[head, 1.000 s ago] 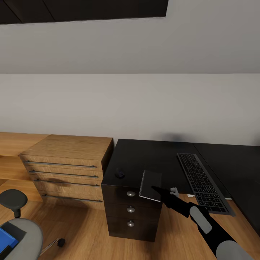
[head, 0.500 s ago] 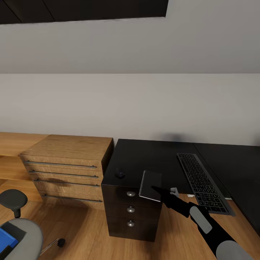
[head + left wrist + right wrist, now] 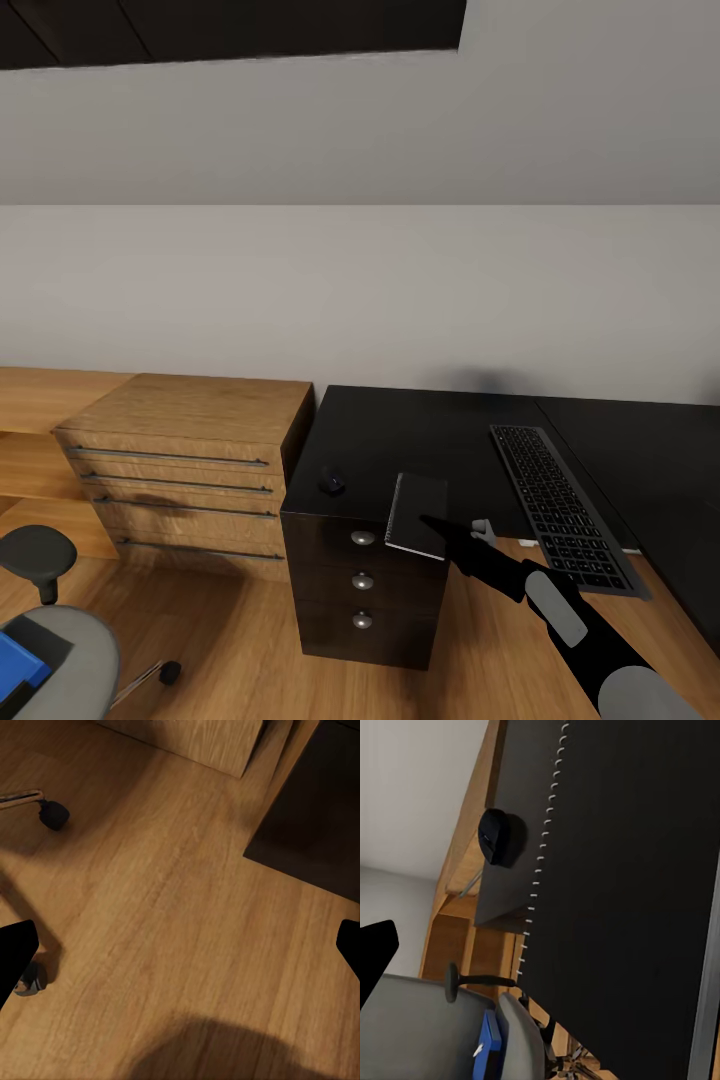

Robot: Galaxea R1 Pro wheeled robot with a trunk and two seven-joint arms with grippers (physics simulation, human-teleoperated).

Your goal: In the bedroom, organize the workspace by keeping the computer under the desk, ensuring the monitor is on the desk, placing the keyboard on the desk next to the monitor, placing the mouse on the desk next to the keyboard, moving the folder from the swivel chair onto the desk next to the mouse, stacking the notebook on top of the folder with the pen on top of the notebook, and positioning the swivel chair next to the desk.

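Note:
On the black desk (image 3: 400, 430) lie a small dark mouse (image 3: 332, 481), a dark spiral notebook (image 3: 418, 513) and the slim keyboard (image 3: 560, 505). The notebook's near edge overhangs the desk front. My right gripper (image 3: 432, 525) reaches over that edge. In the right wrist view one finger (image 3: 375, 956) stands far out at the side, apart from the notebook (image 3: 622, 870), so the gripper looks open; the mouse (image 3: 493, 836) lies beyond. The swivel chair (image 3: 50, 650) carries the blue folder (image 3: 18, 668). My left gripper (image 3: 180, 952) hangs open over the floor. Monitor, computer and pen are out of view.
A light wooden drawer unit (image 3: 190, 450) stands against the desk's left side. Black drawers with silver knobs (image 3: 362, 580) sit under the notebook. Chair casters (image 3: 52, 814) rest on the wooden floor near my left gripper. A pale wall runs behind the desk.

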